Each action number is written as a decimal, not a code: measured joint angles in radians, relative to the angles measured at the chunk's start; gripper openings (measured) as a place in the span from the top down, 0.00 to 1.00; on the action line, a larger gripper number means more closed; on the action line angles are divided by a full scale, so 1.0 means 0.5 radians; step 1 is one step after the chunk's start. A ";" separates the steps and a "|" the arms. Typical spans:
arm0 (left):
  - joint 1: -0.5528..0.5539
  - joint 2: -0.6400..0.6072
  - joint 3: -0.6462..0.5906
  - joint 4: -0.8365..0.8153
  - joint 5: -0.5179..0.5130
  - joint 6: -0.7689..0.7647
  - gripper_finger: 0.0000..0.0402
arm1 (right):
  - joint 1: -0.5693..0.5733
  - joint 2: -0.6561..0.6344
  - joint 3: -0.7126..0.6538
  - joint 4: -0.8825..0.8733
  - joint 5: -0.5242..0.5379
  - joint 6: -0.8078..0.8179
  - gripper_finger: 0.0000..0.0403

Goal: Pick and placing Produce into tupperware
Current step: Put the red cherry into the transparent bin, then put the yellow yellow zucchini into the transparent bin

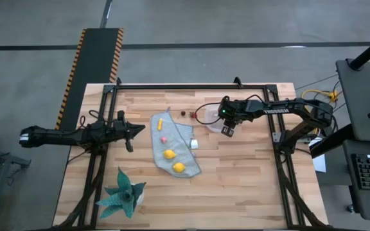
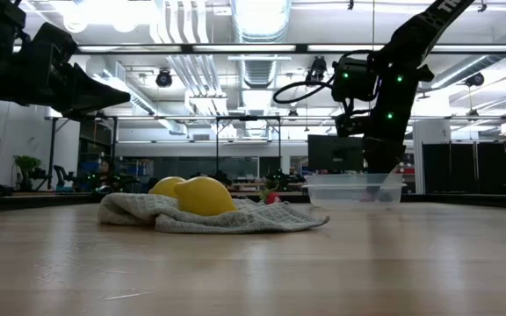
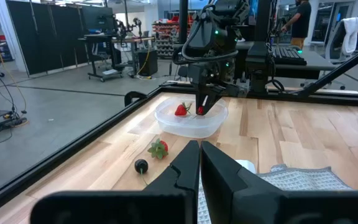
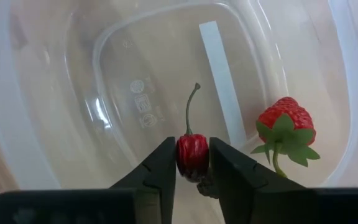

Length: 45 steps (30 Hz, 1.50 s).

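Observation:
My right gripper (image 4: 192,163) points down into the clear tupperware (image 1: 211,120), shut on a small red cherry (image 4: 192,154). A toy strawberry (image 4: 284,126) lies on the tupperware's floor beside it. Two yellow lemons (image 1: 169,154) (image 1: 179,167), a yellow-orange stick (image 1: 161,122) and a pink piece (image 1: 163,138) rest on the grey-blue cloth (image 1: 186,135). A second strawberry (image 3: 160,149) and a dark berry (image 3: 142,165) lie on the wood near the tupperware. My left gripper (image 3: 199,157) is shut and waits above the table's left side. My right gripper pinches the cherry's round body (image 4: 192,149) between its two fingers (image 4: 161,168), coming from above and pointing down. The cherry sits inside the tupperware, its thin stem (image 4: 190,109) sticking out past the fingertips. I cannot tell whether it touches the tupperware's floor.
A small white cube (image 1: 194,144) sits at the cloth's right edge. A teal spiky plant (image 1: 124,196) stands near the table's near-left corner. Bare wood stretches to the right of the cloth and toward the near edge. A black frame runs along the far edge.

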 joint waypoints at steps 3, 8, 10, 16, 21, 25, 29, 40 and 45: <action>0.000 0.000 0.000 0.000 -0.001 0.000 1.00 | 0.000 -0.002 0.000 0.002 -0.011 -0.003 0.71; 0.000 0.000 0.000 0.000 0.000 0.001 1.00 | 0.000 -0.003 0.000 0.019 -0.016 0.014 0.57; 0.000 0.000 0.000 0.000 -0.001 0.001 1.00 | 0.000 -0.003 0.000 0.022 -0.016 0.033 0.51; 0.000 0.000 0.000 0.000 -0.001 0.001 1.00 | 0.002 -0.008 0.000 0.023 -0.018 0.027 0.38; 0.000 0.000 0.000 0.000 -0.001 0.001 1.00 | 0.002 -0.047 0.000 0.011 -0.023 0.008 0.30; 0.000 0.000 0.000 0.000 -0.001 0.001 1.00 | 0.002 -0.150 0.006 -0.071 -0.050 0.019 0.25; 0.000 0.000 0.000 0.000 -0.001 0.002 1.00 | 0.003 -0.290 0.041 -0.160 -0.068 0.025 0.23; 0.000 0.000 0.000 0.000 -0.001 0.001 1.00 | 0.007 -0.774 0.044 -0.153 -0.136 0.205 0.27; 0.000 0.000 0.000 0.000 -0.001 0.001 1.00 | 0.017 -1.074 0.044 -0.140 -0.463 0.429 0.28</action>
